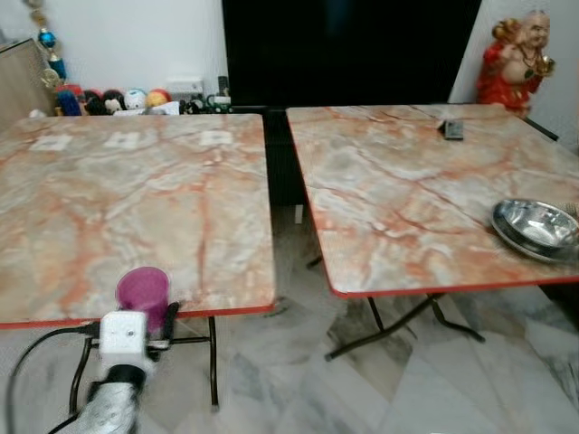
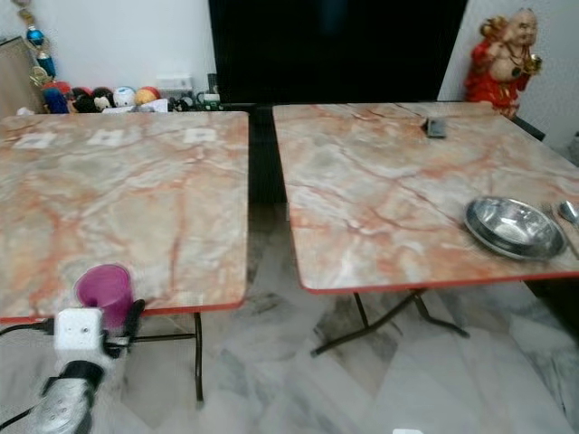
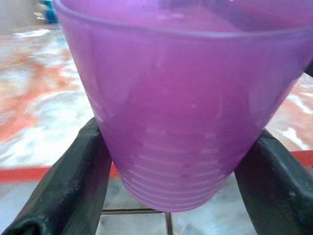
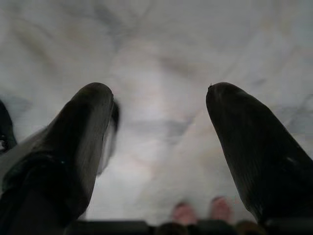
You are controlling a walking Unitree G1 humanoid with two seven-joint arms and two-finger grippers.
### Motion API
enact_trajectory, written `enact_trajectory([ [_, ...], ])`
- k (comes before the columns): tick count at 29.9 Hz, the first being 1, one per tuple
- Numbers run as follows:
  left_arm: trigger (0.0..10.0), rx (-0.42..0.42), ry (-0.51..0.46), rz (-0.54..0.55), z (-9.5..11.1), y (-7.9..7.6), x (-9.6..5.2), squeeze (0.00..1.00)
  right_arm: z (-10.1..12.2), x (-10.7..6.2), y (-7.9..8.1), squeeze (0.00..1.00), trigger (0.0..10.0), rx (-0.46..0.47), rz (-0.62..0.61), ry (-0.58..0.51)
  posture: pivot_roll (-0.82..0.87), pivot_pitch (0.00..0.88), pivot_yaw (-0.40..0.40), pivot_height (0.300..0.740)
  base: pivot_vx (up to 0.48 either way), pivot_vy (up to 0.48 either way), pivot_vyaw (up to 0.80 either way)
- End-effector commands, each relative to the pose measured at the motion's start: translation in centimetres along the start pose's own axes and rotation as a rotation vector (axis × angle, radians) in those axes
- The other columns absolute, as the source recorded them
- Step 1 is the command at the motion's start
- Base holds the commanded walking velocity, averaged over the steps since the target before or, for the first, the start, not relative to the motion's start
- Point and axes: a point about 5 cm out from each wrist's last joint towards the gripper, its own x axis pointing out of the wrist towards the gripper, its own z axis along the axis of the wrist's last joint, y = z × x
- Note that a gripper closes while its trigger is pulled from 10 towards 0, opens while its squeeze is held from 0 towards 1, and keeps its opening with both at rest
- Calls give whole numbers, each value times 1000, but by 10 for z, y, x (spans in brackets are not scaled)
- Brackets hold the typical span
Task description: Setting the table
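Observation:
A purple plastic cup [image 1: 143, 295] is held upright in my left gripper [image 1: 149, 318], at the near edge of the left marble-patterned table [image 1: 136, 199]. In the left wrist view the cup [image 3: 181, 107] sits between both black fingers [image 3: 68, 181], which press its ribbed lower part. A steel bowl [image 1: 536, 227] rests on the right table [image 1: 407, 190] near its front edge, with a spoon [image 2: 568, 213] beside it. My right gripper [image 4: 159, 147] hangs open above the pale floor with nothing between its fingers.
A gap of marble floor [image 1: 298, 353] separates the two folding tables. A small dark object [image 1: 453, 129] lies at the far side of the right table. A red figurine [image 1: 514, 61] stands at the back right, toys [image 1: 109, 99] line the back wall.

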Motion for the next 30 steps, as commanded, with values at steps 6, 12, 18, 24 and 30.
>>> enact_trajectory([
  [6, 10000, 15, 16, 23, -2, 7, -2, 0, 8, 2, 8, 0, 10000, 1, 24, -27, 46, 0, -25, 740, 40, -397, 0],
  [12, 10000, 17, 18, 21, -2, 8, -3, 0, 7, 2, 8, 0, 10000, 2, 25, -25, 47, 0, -24, 740, 40, -396, 0],
  [18, 10000, 18, 18, 21, -1, 9, -4, 0, 7, 2, 9, 0, 10000, 4, 25, -25, 47, 0, -23, 740, 80, -394, 0],
  [24, 10000, 15, 17, 17, -1, 9, -4, 0, 7, 2, 9, 0, 10000, 9, 24, -26, 48, 0, -23, 740, 40, -397, 0],
  [30, 10000, 16, 16, 16, 0, 10, -4, 0, 7, 1, 9, 0, 10000, 20, 23, -30, 47, 0, -22, 740, 40, -396, 0],
])
